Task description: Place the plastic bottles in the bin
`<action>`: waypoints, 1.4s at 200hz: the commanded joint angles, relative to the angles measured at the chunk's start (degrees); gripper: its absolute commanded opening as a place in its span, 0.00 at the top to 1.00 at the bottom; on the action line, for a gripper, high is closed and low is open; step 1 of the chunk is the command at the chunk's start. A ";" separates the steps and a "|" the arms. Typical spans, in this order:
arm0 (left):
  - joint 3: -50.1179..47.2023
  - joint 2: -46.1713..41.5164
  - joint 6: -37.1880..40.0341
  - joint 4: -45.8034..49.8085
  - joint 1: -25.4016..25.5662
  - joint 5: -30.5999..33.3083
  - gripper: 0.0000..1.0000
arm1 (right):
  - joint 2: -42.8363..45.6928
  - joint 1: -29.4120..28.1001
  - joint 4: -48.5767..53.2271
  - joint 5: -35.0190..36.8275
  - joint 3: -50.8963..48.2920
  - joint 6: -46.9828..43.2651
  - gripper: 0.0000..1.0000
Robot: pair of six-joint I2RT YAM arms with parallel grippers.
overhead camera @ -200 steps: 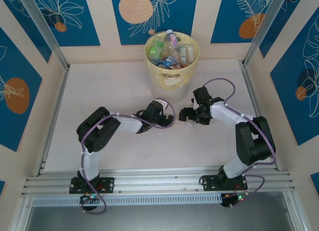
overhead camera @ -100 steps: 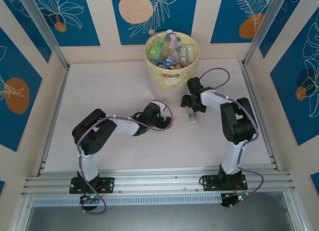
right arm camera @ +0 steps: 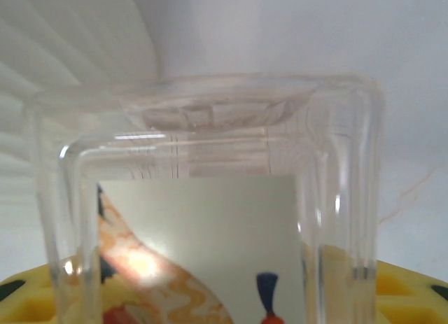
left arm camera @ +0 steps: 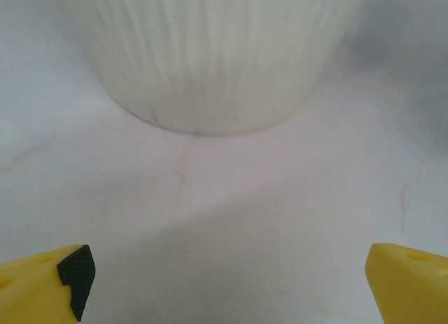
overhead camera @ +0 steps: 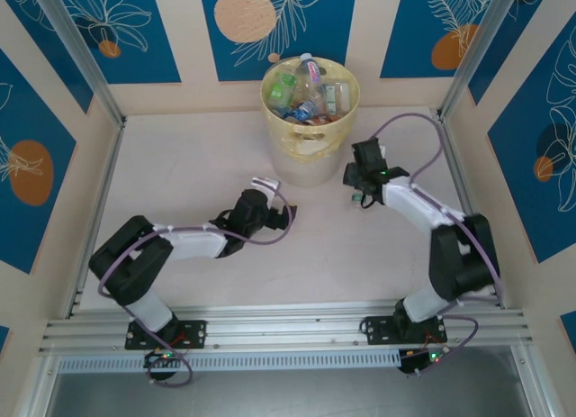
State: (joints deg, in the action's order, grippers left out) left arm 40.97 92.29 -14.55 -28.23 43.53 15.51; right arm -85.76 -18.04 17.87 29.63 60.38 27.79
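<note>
Now your right pincer (overhead camera: 360, 190) is clamped on a clear bottle (right arm camera: 210, 219) just beside the bin (overhead camera: 306, 156), left pincer (left arm camera: 227, 268) apart and empty, so lift over the rim and let go.

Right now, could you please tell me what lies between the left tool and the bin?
Nothing does: the left wrist view shows only bare table between the open left tool and the bin, and the top view agrees.

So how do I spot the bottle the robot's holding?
Find the pale yellow bin at the far edge of the table; the right gripper hangs right of it. The clear bottle it grips, unlike the other bottles, is outside the bin.
</note>
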 commanded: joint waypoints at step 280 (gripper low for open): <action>-9.33 -10.02 -8.89 -5.65 -7.71 6.29 0.00 | -18.83 -7.90 9.06 -10.00 57.51 -11.72 0.17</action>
State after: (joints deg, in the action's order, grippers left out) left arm 31.97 82.19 -22.15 -33.23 36.67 21.67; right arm -100.42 -25.04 19.44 27.44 108.22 25.69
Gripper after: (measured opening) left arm 0.998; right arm 0.832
